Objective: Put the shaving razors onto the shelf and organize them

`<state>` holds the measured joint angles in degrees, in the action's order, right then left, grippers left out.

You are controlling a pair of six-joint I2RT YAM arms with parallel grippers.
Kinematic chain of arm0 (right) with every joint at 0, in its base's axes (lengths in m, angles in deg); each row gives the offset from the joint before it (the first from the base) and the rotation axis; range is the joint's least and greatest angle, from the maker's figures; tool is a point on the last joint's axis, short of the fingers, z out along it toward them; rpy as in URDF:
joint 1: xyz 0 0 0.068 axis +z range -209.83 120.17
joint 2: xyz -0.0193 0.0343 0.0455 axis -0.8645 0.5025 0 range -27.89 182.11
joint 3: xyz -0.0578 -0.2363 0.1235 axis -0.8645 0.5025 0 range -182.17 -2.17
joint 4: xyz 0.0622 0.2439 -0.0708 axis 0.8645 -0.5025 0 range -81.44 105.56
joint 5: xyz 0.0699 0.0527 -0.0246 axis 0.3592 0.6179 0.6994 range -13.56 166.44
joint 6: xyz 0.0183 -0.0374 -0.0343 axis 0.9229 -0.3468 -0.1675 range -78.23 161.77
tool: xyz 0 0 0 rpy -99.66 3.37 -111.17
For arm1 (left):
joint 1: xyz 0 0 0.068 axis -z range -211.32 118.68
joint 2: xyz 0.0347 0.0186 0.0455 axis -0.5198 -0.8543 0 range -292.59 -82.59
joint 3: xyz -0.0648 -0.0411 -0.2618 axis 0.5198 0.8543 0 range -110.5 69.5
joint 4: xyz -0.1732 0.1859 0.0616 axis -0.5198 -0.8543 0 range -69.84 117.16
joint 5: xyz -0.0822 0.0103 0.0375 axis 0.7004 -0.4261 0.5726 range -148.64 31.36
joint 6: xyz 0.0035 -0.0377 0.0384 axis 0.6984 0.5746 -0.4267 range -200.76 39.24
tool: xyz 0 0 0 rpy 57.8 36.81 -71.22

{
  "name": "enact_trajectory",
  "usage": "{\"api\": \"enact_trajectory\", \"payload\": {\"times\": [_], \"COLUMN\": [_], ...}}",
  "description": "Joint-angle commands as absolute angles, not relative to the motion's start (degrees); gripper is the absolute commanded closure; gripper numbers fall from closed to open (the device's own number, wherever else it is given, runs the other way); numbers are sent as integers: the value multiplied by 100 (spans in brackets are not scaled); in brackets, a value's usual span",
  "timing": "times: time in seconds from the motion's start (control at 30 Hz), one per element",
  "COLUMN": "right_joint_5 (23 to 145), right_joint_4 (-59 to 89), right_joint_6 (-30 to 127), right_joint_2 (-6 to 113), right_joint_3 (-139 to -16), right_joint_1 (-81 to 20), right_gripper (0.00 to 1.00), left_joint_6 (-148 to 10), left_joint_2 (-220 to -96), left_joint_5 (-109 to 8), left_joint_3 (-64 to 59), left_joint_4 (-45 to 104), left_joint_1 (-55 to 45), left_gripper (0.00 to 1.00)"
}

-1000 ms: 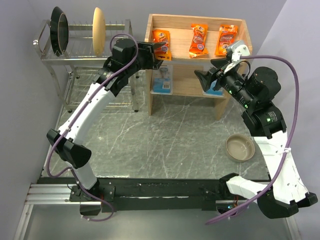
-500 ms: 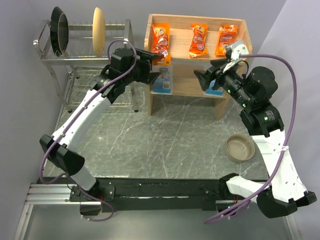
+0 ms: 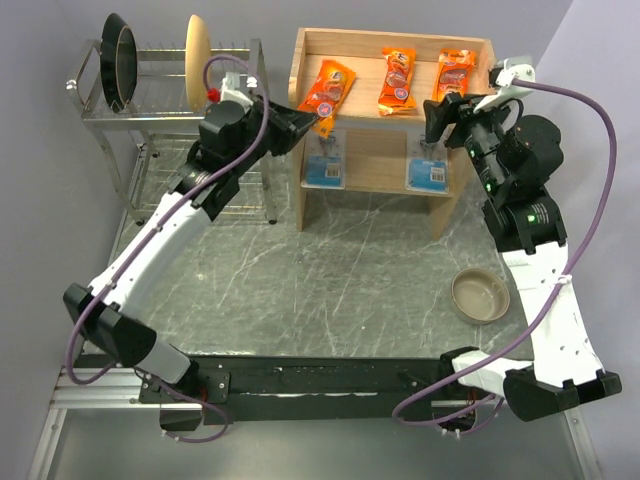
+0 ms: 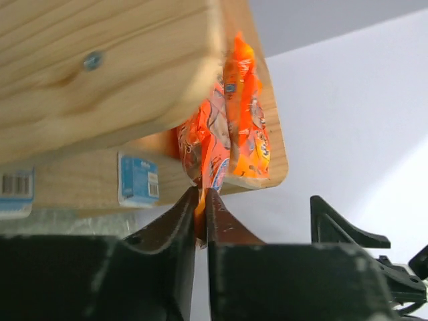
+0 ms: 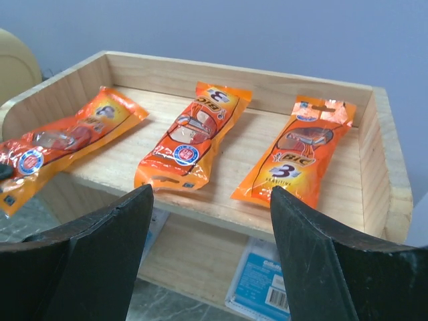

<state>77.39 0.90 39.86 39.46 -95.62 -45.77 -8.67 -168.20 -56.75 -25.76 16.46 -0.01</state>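
- Top external view: the shelf point(image 3: 392, 38) stands at the far side of the table point(image 3: 330, 290), beside a wire rack point(image 3: 170, 90)
- Three orange packets are on its upper tier, and two blue cards point(image 3: 325, 160) point(image 3: 428, 172) lie on the lower tier
- The left packet point(image 3: 328, 90) sits askew, its far end on the tier and its near end hanging past the front edge at the left
- The left gripper point(image 3: 310, 115) has its fingers point(image 4: 184, 214) pressed together on that overhanging end
- The middle packet point(image 3: 398, 80) and right packet point(image 3: 453, 80) lie flat on the tier, apart from each other and roughly parallel
- The right gripper point(image 5: 210, 247) hovers in front of the shelf's right half, fingers point(image 5: 321, 261) spread wide with nothing between them
- A bowl point(image 3: 480, 295) rests on the table near the right arm
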Motion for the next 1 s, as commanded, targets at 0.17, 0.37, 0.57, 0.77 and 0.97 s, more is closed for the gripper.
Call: {"api": "enact_trajectory", "payload": {"times": [0.17,0.37,0.57,0.77,0.97], "right_joint_5": [7539,7486,7469,7477,7600], "right_joint_4": [580,572,589,615,651], "right_joint_6": [4160,4160,4300,4344,4502], "right_joint_2": [3312,3196,3223,3047,3073], "right_joint_3": [-8919,-8743,-8839,-8577,-8479], "right_joint_1": [-4665,-4744,-4867,-4998,-5095], "right_gripper": [22,22,22,22,22], "left_joint_6": [-827,861,1125,1161,1284], "left_joint_2": [-17198,-17443,-17980,-17884,-17681], "left_joint_5": [-6275,-7374,-7613,-7824,-7956], "left_joint_3": [-3482,-3983,-4405,-4266,-4247], "left_joint_4": [1707,607,493,274,168], "left_joint_1": [120,471,718,727,700], "left_gripper": [99,99,99,84,92]}}
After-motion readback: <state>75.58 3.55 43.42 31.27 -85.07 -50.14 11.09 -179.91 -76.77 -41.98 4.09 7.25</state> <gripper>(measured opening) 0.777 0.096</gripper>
